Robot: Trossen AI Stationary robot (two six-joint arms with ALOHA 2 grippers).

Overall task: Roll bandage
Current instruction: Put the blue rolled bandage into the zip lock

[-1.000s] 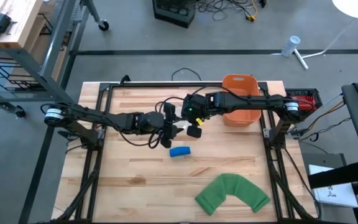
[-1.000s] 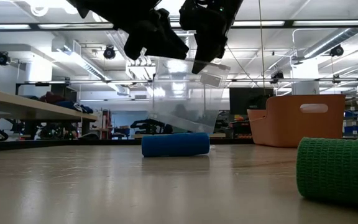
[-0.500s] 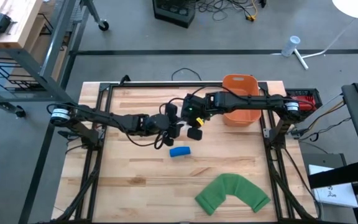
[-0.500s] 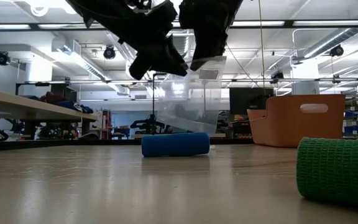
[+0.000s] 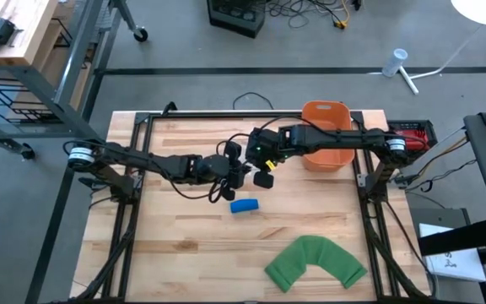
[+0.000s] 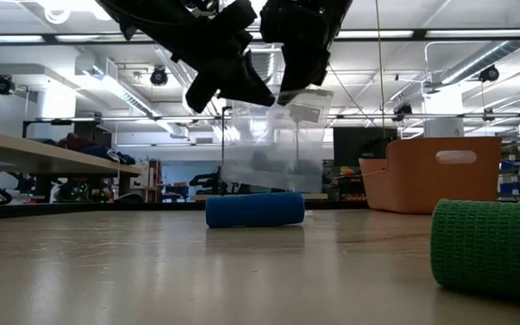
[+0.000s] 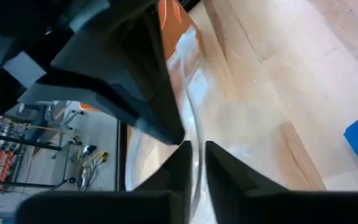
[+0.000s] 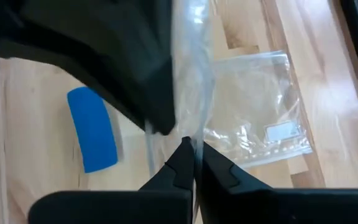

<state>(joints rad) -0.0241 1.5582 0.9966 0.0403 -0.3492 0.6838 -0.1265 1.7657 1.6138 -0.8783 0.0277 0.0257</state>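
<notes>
Arms: two, both mine, meeting above the middle of the table (image 5: 175, 253).
My left gripper (image 5: 241, 173): raised off the wood, fingers clenched on one edge of the clear plastic bag (image 6: 269, 149).
My right gripper (image 5: 264, 169): just beside the left one, clamped on the same bag's upper edge.
Bags in the air: one, hanging slack between my two grippers, its lower edge just above the blue roll; the low view does not show whether they touch.
Bags on the table: one more clear zip bag (image 8: 260, 124), lying flat on the planks, seen in my right wrist view.
Blue bandage roll (image 5: 244, 205): one, rolled tight, lying on its side on the wood just in front of my grippers.
Green bandage (image 5: 315, 262): one, bent in an arc, near the front right edge of the table.
Orange bin (image 5: 327, 143): one, at the back right, under my right arm.
Open room: bare wood across the front left and the left half.
</notes>
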